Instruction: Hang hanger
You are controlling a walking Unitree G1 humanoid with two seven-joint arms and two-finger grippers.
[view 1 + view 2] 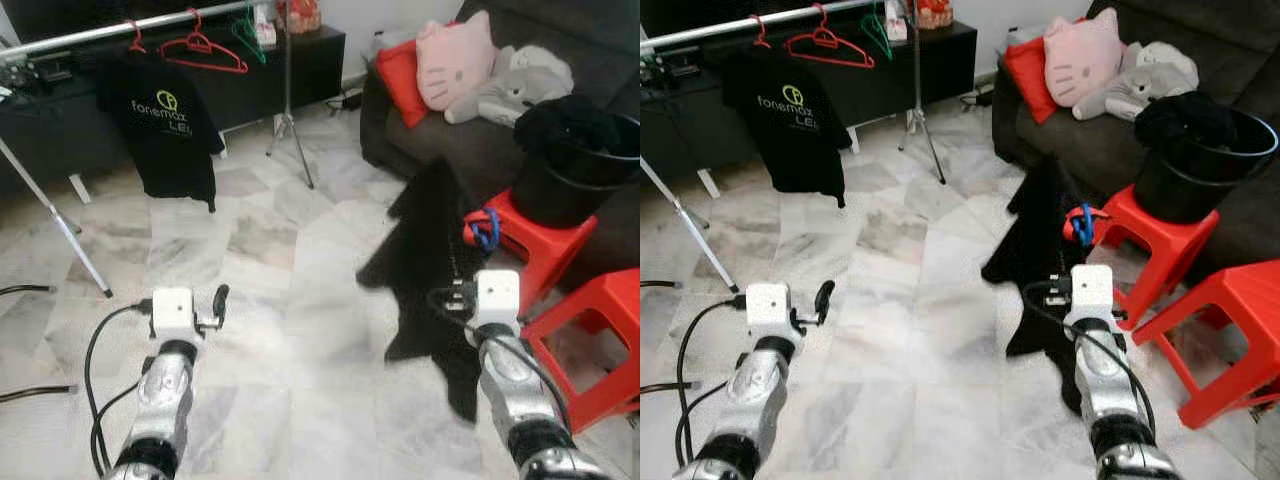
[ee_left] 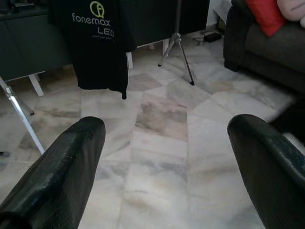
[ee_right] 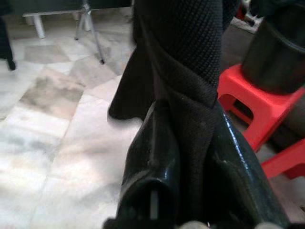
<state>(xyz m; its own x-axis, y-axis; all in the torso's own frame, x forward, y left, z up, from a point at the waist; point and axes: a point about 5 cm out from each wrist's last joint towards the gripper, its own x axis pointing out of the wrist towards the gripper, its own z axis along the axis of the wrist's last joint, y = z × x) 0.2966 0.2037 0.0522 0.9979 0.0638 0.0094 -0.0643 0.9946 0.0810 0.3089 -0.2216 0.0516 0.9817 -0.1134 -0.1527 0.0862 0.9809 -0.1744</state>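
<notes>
My right gripper (image 1: pixel 462 292) is shut on a black garment (image 1: pixel 425 250) and holds it above the floor beside the red stools. A red and blue hanger top (image 1: pixel 482 228) pokes out at the garment's upper edge. In the right wrist view both fingers (image 3: pixel 152 157) pinch the black fabric (image 3: pixel 186 57). My left gripper (image 1: pixel 216 305) is open, low over the marble floor, with nothing between its fingers (image 2: pixel 71 157). At the far left stands a silver clothes rail (image 1: pixel 100 33). It carries a black printed T-shirt (image 1: pixel 165 125), red hangers (image 1: pixel 205 50) and a green hanger (image 1: pixel 250 35).
A black bucket (image 1: pixel 575 165) full of dark clothes sits on a red stool (image 1: pixel 530 235), and a second red stool (image 1: pixel 590 340) stands nearer at the right. Behind them is a dark sofa (image 1: pixel 440 140) with cushions. The rail's tripod leg (image 1: pixel 292 140) and cables (image 1: pixel 30 290) are on the floor.
</notes>
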